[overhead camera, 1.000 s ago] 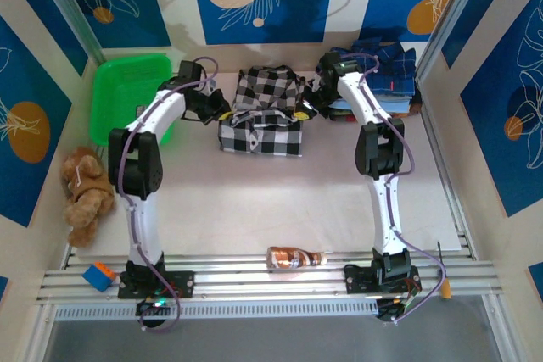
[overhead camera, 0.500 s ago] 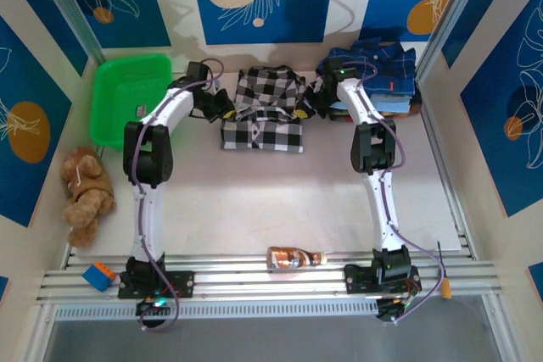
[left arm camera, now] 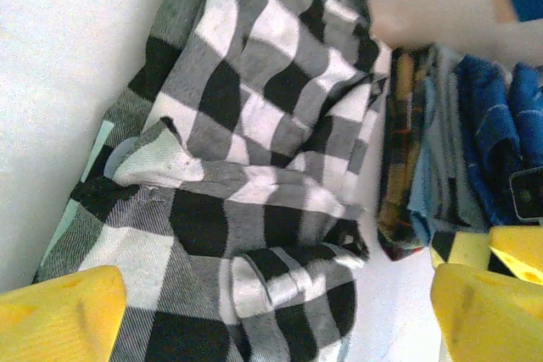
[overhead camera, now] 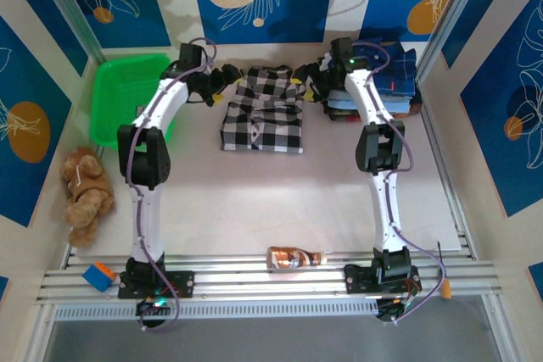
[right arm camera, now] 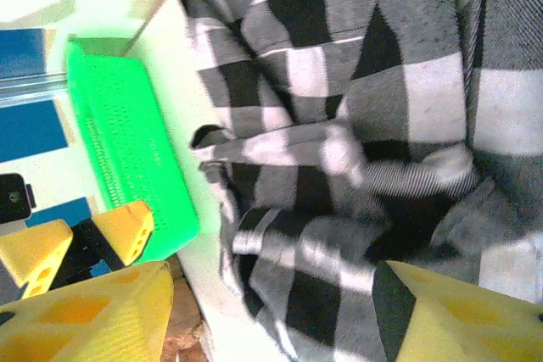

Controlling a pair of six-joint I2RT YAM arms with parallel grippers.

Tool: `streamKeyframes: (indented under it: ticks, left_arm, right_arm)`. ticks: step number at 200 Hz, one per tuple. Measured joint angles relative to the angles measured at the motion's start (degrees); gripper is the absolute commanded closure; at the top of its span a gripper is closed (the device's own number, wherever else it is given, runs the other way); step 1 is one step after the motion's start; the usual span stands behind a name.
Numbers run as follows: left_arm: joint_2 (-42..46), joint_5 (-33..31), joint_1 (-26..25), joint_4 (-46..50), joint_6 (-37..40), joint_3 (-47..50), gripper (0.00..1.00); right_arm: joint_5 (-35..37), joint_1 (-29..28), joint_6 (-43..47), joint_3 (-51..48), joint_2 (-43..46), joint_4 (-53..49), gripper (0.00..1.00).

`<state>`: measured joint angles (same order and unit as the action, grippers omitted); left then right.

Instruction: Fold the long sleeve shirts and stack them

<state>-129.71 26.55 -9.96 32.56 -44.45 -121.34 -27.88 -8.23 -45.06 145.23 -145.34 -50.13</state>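
Although folded to a rough rectangle, rumpled along the far edge: checked shirt (overhead camera: 263,112), flat on the table (overhead camera: 254,201) at far centre, close to the back wall. Flanked at that far edge by both pincers.

Left gripper (overhead camera: 227,74) just beside the far left corner, jaws spread wide, gripping nothing. From its wrist camera, shirt (left arm camera: 246,184) directly beneath the gripper (left arm camera: 271,315), cloth lying loose between the yellow fingers (left arm camera: 59,315) (no pinch visible on either side).

Right gripper (overhead camera: 307,80) just beside the far right corner, jaws also apart and empty. From its wrist camera, shirt (right arm camera: 365,125) spread below the gripper (right arm camera: 271,311), fingers (right arm camera: 458,315) standing well apart.

Just right of the checked shirt: stack (overhead camera: 400,78) of folded shirts, navy on top, layered edges plain in the left wrist view (left arm camera: 441,142).

Further out, green basket (overhead camera: 127,91) at far left, seen past the shirt from the right wrist too (right arm camera: 127,150); plush toy (overhead camera: 85,192) at the left edge; bottle (overhead camera: 295,257) lying on its side near the arm bases.
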Motion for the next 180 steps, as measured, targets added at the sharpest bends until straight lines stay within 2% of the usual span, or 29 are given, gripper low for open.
streamKeyframes:
  ticks: [25, 38, 44, 75, 93, 117, 142, 152, 180]
  left_arm:
    - [5.3, -1.1, 0.4, 0.8, 1.2, 1.2, 0.09]
    - [8.9, -1.8, 0.4, 1.2, 2.4, 3.9, 0.12]
    - [10.4, -2.1, 0.3, 1.3, 2.9, 5.4, 0.15]
    - [14.9, -3.2, -1.5, 1.3, 5.1, 14.2, 0.45]
    - [14.9, -3.2, -3.7, 0.3, 5.2, 19.1, 0.55]
    - [13.6, -3.2, -7.7, -0.4, 4.2, 22.8, 0.57]
    - [11.0, -3.3, -11.0, -3.2, 2.7, 22.9, 0.62]
    - [9.9, -3.7, -11.8, -3.9, 2.4, 22.9, 0.64]
    - [5.9, -6.4, -11.8, -4.1, 1.6, 22.9, 0.63]
  right_arm:
    - [1.3, -0.1, 2.2, -7.2, 8.9, 0.0, 0.38]
    - [1.9, -0.4, 3.4, -11.4, 13.1, 0.1, 0.46]
    - [2.2, -0.8, 4.0, -13.6, 14.9, 0.2, 0.5]
    - [2.2, -5.0, 4.4, -24.1, 19.0, 2.7, 0.63]
    - [2.3, -8.2, 3.7, -28.2, 17.7, 3.9, 0.71]
    - [3.5, -11.4, 2.8, -29.4, 14.2, 4.7, 0.73]
    - [5.0, -11.5, 2.1, -30.6, 11.9, 5.6, 0.73]
    - [5.5, -11.1, 1.9, -30.6, 11.2, 6.0, 0.74]
    - [7.0, -10.3, 1.6, -30.9, 9.6, 6.6, 0.74]
